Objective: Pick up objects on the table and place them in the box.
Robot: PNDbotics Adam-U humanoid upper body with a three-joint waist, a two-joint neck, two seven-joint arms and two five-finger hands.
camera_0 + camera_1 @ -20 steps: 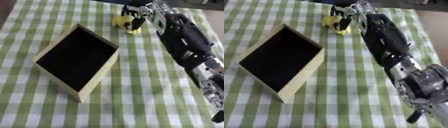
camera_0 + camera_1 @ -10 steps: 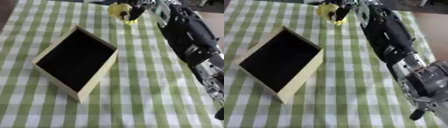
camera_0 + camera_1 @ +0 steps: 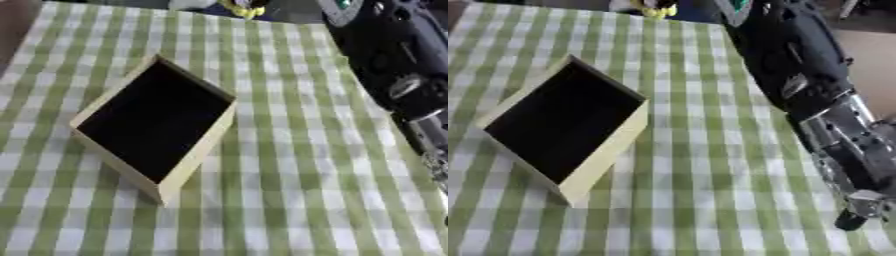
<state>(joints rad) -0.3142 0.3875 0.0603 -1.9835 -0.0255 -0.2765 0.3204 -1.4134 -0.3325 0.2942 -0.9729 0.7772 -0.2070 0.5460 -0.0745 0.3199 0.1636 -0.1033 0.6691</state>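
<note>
Since 0.5 s ago your yellow object (image 3: 244, 7) has climbed to the very top edge of both views, and since 1 s ago, when it sat on the cloth beside the far corner of the box, it has left the bench altogether; none of that shift is the head tilting, since the box has not risen in the picture. Your right arm (image 3: 798, 65) now fills the upper right of both views, running from the top edge down to the lower right, black with silver joints. The right hand is cut off at the top edge, so you cannot tell how its fingers stand or whether they hold the yellow thing. The bench (image 3: 289, 190) is covered in a green and white checked cloth; beyond its far edge only a dark strip of room shows. The box (image 3: 156, 121) lies open, dark inside with pale walls, its long axis running from lower left to upper right, 1 corner pointing toward you. The yellow object is well apart from the box, above the far edge.
</note>
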